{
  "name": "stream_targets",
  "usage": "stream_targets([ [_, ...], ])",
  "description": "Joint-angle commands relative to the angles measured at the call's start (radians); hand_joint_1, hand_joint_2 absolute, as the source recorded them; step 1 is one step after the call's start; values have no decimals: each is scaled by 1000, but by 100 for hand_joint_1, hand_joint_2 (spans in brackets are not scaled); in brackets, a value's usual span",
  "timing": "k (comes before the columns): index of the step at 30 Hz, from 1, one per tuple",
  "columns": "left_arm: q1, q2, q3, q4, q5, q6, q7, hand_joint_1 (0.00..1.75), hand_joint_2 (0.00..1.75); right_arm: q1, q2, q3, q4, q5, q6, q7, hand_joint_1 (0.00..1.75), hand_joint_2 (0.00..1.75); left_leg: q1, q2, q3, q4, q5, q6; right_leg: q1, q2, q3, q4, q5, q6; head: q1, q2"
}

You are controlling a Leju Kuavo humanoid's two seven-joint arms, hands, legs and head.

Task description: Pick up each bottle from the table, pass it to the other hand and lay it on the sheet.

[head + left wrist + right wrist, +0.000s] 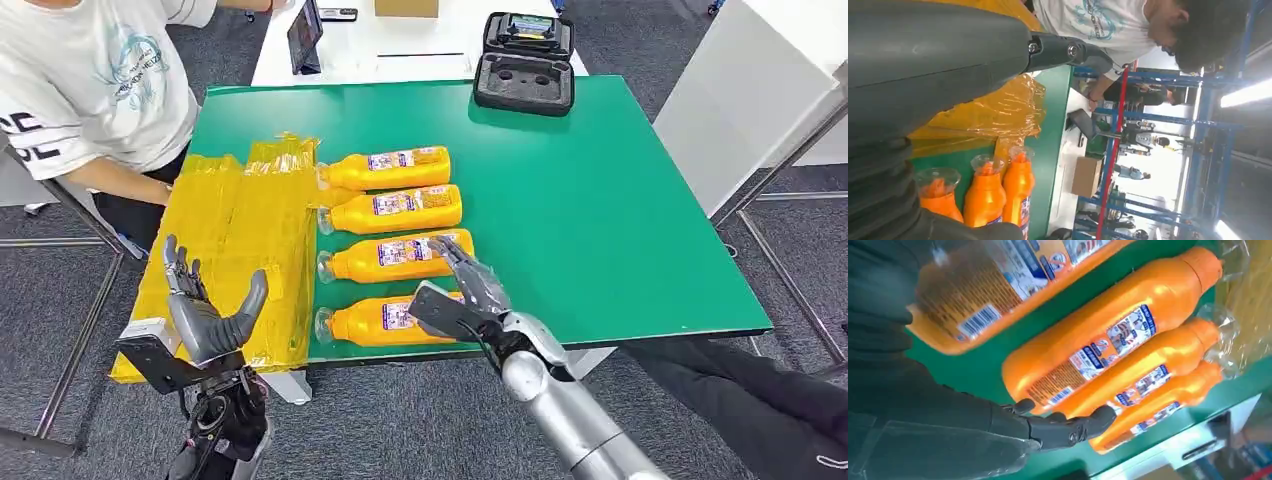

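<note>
— Where is the right hand (468,285)?
— Over the base ends of the two nearest bottles; the right wrist view shows its fingers (1068,427) stretched out, gripping nothing.
— And the left hand (205,310)?
— Raised off the table's near-left corner, fingers apart and empty, beside the yellow sheet (235,240).
— The bottles?
— Four orange bottles (395,212) lie in a row on the green table (620,220), caps toward the sheet. The left wrist view catches a person (1108,25) behind.

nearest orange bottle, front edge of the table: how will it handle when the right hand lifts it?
The nearest bottle lies on its side with a rounded body, so it will probably roll if nudged. Its glossy plastic may slip in the right robot hand. It looks full, so likely fairly heavy.
</note>
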Motion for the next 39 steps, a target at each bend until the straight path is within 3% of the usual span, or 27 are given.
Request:
stream_targets([
  [1, -10, 21, -1, 42, 34, -10, 3, 0, 175, -209, -23, 131, 154, -27, 110, 8, 0, 175, -1, 4, 6, -1, -2, 0, -1, 2, 5, 0, -1, 0, 0, 0],
  [11, 1, 31, 4, 51, 51, -14, 3, 0, 175, -338, -80, 232, 246, -115, 287, 25, 0, 175, -1, 2, 6, -1, -2, 0, -1, 1, 5, 0, -2, 0, 0, 0],
  [22, 14, 35, 11, 34, 53, -10, 3, 0, 175, -432, -73, 348, 291, -170, 357, 31, 0, 175, -1, 3, 5, -1, -2, -1, 0, 2, 4, 0, -1, 0, 0, 0],
  [39, 30, 37, 31, 19, 62, 9, 3, 0, 175, -404, -119, 501, 231, -256, 387, -3, 0, 175, -1, 0, 5, -1, -2, -1, 0, -1, 5, 0, -2, 0, 0, 0],
])
